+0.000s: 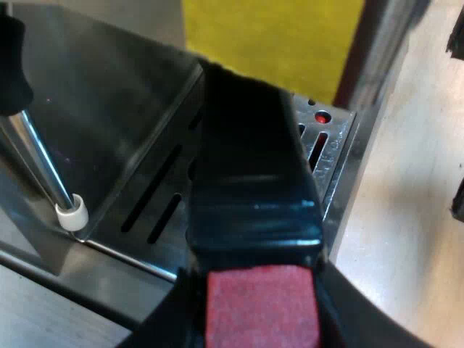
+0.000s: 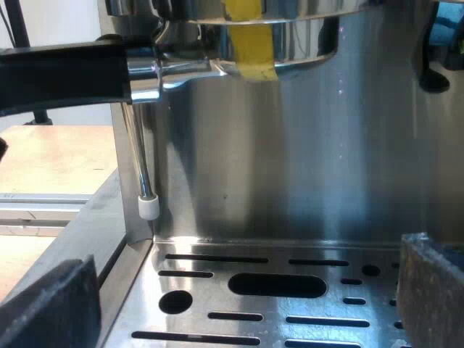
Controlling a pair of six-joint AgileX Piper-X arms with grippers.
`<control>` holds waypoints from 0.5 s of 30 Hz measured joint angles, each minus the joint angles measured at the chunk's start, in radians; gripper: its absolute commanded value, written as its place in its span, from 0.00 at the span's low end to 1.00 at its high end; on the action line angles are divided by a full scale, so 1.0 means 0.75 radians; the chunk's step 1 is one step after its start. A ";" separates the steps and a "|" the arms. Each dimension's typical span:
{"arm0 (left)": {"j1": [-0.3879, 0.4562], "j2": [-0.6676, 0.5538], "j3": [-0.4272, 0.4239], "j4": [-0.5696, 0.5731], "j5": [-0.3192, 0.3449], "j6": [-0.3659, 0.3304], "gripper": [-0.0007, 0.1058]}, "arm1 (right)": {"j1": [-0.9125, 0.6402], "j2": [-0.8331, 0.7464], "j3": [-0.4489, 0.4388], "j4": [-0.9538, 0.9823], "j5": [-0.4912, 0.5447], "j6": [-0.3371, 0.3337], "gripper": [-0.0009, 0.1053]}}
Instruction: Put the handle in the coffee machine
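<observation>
One metal holder (image 2: 181, 69): dark handle (image 1: 250, 188) glossy black with a red end, chrome neck up at the front of the espresso machine (image 2: 290, 145), above the drip tray (image 2: 210, 279); its basket is hidden. The left gripper (image 1: 261, 315) is clamped on the red end; the right gripper (image 2: 239, 297) has its fingers wide apart, holding nothing

The metal holder (image 2: 181, 69) sits up against the group head of the espresso machine (image 2: 304, 167), above the right gripper (image 2: 239, 304). Its black handle (image 1: 250, 181) projects level from the machine front over the slotted drip tray (image 2: 203, 286). The red end (image 1: 261, 308) lies within the left gripper (image 1: 261, 330).
</observation>
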 measured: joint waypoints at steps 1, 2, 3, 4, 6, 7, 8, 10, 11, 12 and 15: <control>0.000 0.000 0.000 0.000 0.003 -0.002 0.01 | 0.000 0.000 0.000 0.000 0.000 0.000 0.80; 0.000 0.000 0.000 0.004 0.004 -0.004 0.01 | 0.000 0.000 0.000 0.000 -0.006 0.000 0.80; 0.000 0.000 0.000 0.004 0.003 -0.004 0.01 | 0.000 0.000 0.000 0.000 -0.006 0.000 0.80; 0.000 0.000 0.000 0.004 0.003 -0.004 0.01 | 0.000 0.000 0.000 0.000 -0.011 0.000 0.79; 0.000 0.000 0.000 0.007 0.003 -0.009 0.01 | -0.005 0.000 0.000 0.000 -0.071 0.000 0.74; 0.000 0.000 0.000 0.007 0.003 -0.010 0.01 | -0.007 0.000 0.000 0.000 -0.086 0.000 0.61; 0.000 0.000 0.000 0.011 0.003 -0.009 0.01 | -0.028 0.000 0.000 0.000 -0.123 0.000 0.53; 0.000 0.000 -0.014 0.018 -0.001 -0.009 0.01 | -0.070 0.000 0.000 0.000 -0.163 0.000 0.47; 0.000 0.000 -0.024 0.024 -0.008 -0.009 0.01 | -0.092 0.000 0.000 0.000 -0.193 0.000 0.46; 0.000 0.000 -0.028 0.030 -0.010 -0.005 0.01 | -0.104 0.002 0.000 0.000 -0.209 0.000 0.39; 0.000 0.000 -0.038 0.043 -0.013 -0.005 0.01 | -0.171 0.036 -0.006 -0.010 -0.327 0.004 0.32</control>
